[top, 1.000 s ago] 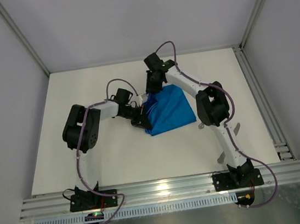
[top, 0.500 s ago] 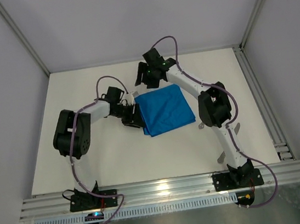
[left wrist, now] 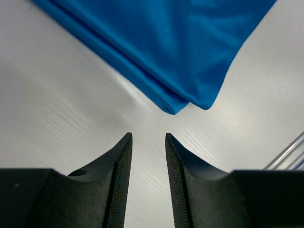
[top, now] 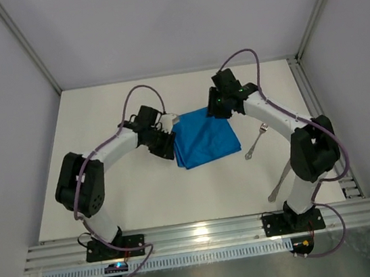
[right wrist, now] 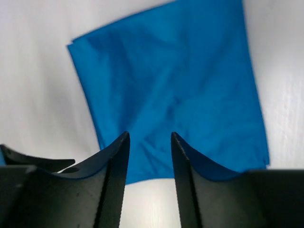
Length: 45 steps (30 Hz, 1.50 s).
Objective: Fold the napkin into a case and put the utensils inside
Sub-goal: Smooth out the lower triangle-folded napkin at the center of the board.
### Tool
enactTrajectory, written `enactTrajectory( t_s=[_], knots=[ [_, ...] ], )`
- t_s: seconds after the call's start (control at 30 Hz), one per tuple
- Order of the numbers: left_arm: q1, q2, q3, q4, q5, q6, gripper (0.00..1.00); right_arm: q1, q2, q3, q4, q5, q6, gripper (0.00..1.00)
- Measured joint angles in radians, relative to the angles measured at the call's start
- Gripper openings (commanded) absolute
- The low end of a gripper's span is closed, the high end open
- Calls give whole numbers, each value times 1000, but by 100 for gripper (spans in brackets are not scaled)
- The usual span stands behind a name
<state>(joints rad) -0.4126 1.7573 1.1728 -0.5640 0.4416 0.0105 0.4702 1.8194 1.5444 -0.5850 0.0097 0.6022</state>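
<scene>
The blue napkin [top: 202,137] lies folded flat on the white table, and the left wrist view shows its doubled edge and one corner [left wrist: 189,100]. My left gripper [top: 166,143] stands at the napkin's left edge; its jaws [left wrist: 148,137] are open and empty, just short of that corner. My right gripper [top: 216,109] hovers over the napkin's far right corner, open with nothing between its fingers [right wrist: 149,135]; the cloth [right wrist: 175,85] spreads out below it. The utensils lie to the right: a fork [top: 256,141], and a second silver piece [top: 278,186] partly behind the right arm.
The table's white surface [top: 144,191] ends at a metal rail [top: 197,232] along the near edge. A second rail [top: 319,121] runs down the right side. The grey enclosure walls stand close on the left, back and right.
Both grippers have let go of the napkin and opened, then narrowed a little. The cloth now lies flat. The right arm swung out to the right, uncovering the fork; the left arm drew back left.
</scene>
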Motion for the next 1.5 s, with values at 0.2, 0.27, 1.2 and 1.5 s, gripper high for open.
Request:
enactTrajectory(
  t_s=[0.2,0.27,1.2,1.5],
  knots=[
    [-276,-27,-3,-2,-167,109,46,-101,-176,-304,9,44,-37,34],
    [-360,-27,-14,9,-233,161,48,-118,-184,-358,11,47,-50,34],
    [-480,69,5,77,-529,338,38,-188,-205,-543,113,-24,-96,30],
    [-498,69,18,82,-565,341,32,-188,-205,-558,121,-31,-97,29]
  ],
)
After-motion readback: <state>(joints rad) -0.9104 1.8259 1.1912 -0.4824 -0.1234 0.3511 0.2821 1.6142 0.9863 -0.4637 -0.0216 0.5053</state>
